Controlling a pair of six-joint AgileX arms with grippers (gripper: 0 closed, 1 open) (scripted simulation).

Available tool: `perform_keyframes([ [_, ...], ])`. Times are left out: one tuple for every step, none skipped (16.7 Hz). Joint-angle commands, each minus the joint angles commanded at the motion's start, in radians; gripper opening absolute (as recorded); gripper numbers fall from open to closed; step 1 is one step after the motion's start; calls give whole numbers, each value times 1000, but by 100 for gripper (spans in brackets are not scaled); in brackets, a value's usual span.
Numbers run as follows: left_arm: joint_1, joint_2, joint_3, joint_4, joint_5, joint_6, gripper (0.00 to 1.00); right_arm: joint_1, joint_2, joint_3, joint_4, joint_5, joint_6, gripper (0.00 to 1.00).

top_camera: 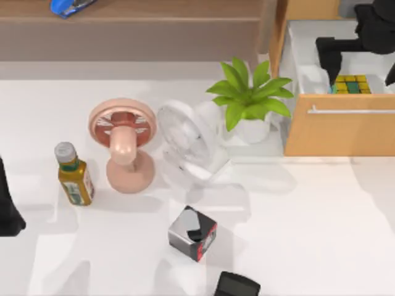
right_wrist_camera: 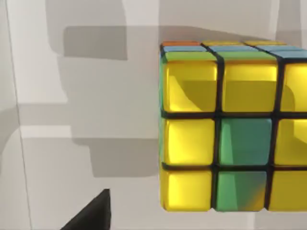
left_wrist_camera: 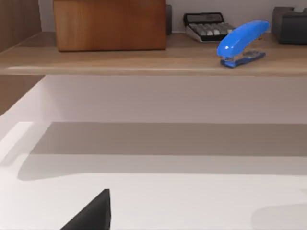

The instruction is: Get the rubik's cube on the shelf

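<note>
1. White table point(top_camera: 296, 234) carried two fans, a bottle and a plant point(top_camera: 250, 95).
2. Rubik's cube point(top_camera: 352, 84) lay in the open drawer point(top_camera: 339, 129), directly beneath my right gripper point(top_camera: 361, 46); finger opening: cannot tell.
3. Shelf point(top_camera: 154, 37) stood apart.

You see rubik's cube point(top_camera: 352, 84) inside open drawer point(top_camera: 339, 126) at tabletop point(top_camera: 308, 216) right; right gripper point(top_camera: 361, 58) above it; stapler point(top_camera: 69, 6) on shelf point(top_camera: 154, 34).

A pink fan point(top_camera: 122, 143) stands at centre-left, a white fan point(top_camera: 188, 140) at its 3 o'clock, a potted plant point(top_camera: 250, 98) at 2, an oil bottle point(top_camera: 73, 173) at 8, a grey-black-red box point(top_camera: 192, 233) toward 5.
</note>
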Motion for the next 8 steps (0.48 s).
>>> perform_keyframes([
  [0, 0, 0, 0, 0, 0, 100, -1, 0, -24, 24, 0, -1, 100],
  [0, 0, 0, 0, 0, 0, 100, -1, 5, -42, 47, 1, -2, 100],
  [0, 0, 0, 0, 0, 0, 100, -2, 12, -54, 67, 1, -3, 100],
  [0, 0, 0, 0, 0, 0, 100, -2, 21, -60, 82, 1, -3, 100],
  [0, 0, 0, 0, 0, 0, 100, -3, 33, -61, 94, 1, -4, 100],
  [0, 0, 0, 0, 0, 0, 100, -4, 47, -56, 102, 1, -4, 100],
  [0, 0, 0, 0, 0, 0, 100, -5, 59, -48, 108, 1, -5, 100],
  [0, 0, 0, 0, 0, 0, 100, -6, 70, -39, 112, 0, -5, 100],
])
